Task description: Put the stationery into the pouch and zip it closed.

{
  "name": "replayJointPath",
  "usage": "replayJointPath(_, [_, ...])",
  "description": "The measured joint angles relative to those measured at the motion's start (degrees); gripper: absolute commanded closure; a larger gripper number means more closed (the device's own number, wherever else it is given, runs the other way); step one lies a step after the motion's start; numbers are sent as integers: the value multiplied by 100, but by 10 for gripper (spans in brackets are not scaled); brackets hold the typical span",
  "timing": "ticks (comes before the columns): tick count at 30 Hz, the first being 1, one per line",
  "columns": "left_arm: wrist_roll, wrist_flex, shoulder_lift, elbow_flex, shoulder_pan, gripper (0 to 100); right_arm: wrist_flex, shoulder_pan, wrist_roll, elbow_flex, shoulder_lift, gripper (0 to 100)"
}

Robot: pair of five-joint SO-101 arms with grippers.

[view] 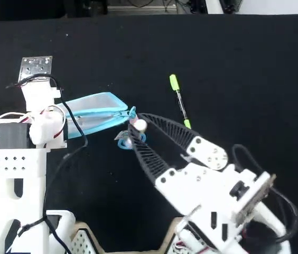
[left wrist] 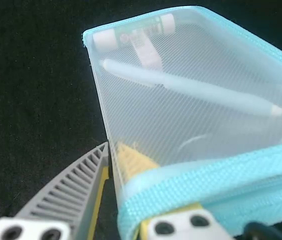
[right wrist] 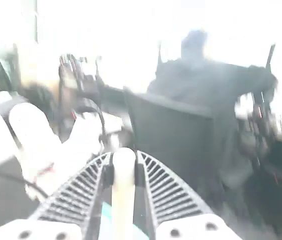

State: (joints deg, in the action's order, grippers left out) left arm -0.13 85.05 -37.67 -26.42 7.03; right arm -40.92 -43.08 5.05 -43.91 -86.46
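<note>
Pouch [view: 93,114] looks like limp, light mesh to me, my left tool [left wrist: 117,152] pinching its edge, while my right tool [view: 132,129] at its zipper end clamps a stiff, slick white marker [right wrist: 123,180].

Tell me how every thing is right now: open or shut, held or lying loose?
Left tool: shut on the pouch's edge.
Right tool: shut on a white stick.
Pouch: held by the left tool; zip hard to judge.
White stick: held beside the pouch's end.
Blue pen: inside the pouch.
White tube: inside the pouch.
Green pen: lying loose on the table.
</note>
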Motion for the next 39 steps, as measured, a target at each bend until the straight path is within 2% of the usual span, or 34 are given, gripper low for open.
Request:
replayJointPath(6, [0,0,0,0,0,970,1811,-167,-35,-1213,-246,987])
replayJointPath(23, [0,0,0,0,0,970,4018,-167,-44,-2919,-229,987])
replayJointPath(31, [0,0,0,0,0,970,4070,-149,-35,-3631,-220,977])
replayJointPath(36, [0,0,0,-18,0,970,3226,-149,-35,-3631,-220,837])
replayJointPath(39, [0,-35,0,-18,0,970,2532,-158,-44,-3420,-220,844])
